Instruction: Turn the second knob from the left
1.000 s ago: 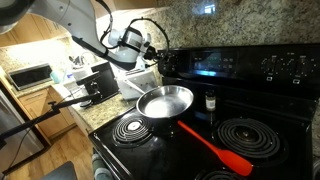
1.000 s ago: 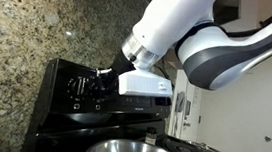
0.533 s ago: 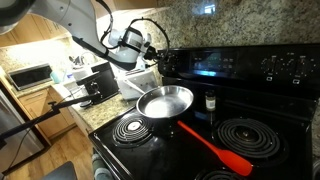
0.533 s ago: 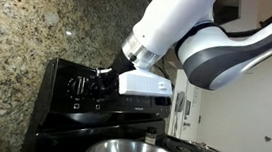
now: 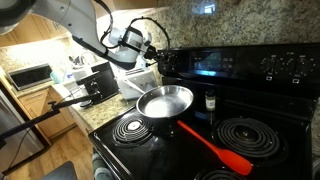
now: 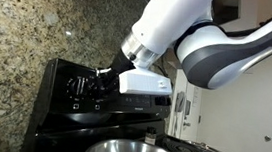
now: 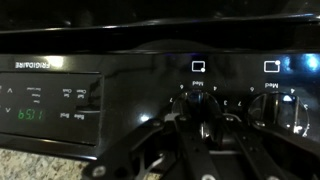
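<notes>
The bench is a black glass stove top (image 5: 170, 155) bearing a round steel pan (image 5: 165, 101) and a red silicone spatula (image 5: 215, 148). A speckled granite wall (image 5: 250, 25) rises behind it and wooden cabinets (image 5: 50, 108) stand beside it. The gripper (image 7: 204, 138) is at the left end of the black back panel (image 5: 250, 62), its fingers flanking a black round knob (image 7: 205, 122); whether they press it I cannot tell.

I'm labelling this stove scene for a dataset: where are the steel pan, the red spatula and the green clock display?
steel pan (image 5: 165, 101): in an exterior view, middle of its bowl.
red spatula (image 5: 213, 146): in an exterior view, on its handle.
green clock display (image 7: 30, 115): wrist view, on the lit digits.
</notes>
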Controlling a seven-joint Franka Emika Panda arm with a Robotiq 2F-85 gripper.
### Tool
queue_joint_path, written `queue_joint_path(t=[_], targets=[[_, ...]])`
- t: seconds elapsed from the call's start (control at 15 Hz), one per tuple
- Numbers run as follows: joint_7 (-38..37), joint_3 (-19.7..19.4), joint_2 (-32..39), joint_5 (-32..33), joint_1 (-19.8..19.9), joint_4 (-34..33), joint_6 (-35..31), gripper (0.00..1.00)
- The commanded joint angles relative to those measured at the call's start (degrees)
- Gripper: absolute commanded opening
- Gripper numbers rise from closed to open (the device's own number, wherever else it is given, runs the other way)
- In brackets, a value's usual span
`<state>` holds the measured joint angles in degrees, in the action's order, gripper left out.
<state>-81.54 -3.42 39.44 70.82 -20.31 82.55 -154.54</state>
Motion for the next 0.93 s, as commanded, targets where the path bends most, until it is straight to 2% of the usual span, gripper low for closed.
queue_joint_path(t=[0.0, 0.33, 0.53, 0.87], targets=[[7.3, 2.0, 4.6, -4.0, 1.9, -7.9, -0.4, 0.06], [14.0, 3.2, 5.5, -9.2, 2.1, -9.8, 2.1, 0.06], [15.2, 2.8, 6.4, -10.7, 2.0, -10.4, 1.4, 0.06], [14.3, 1.9, 7.8, -7.2, 1.9, -11.7, -1.9, 0.06]])
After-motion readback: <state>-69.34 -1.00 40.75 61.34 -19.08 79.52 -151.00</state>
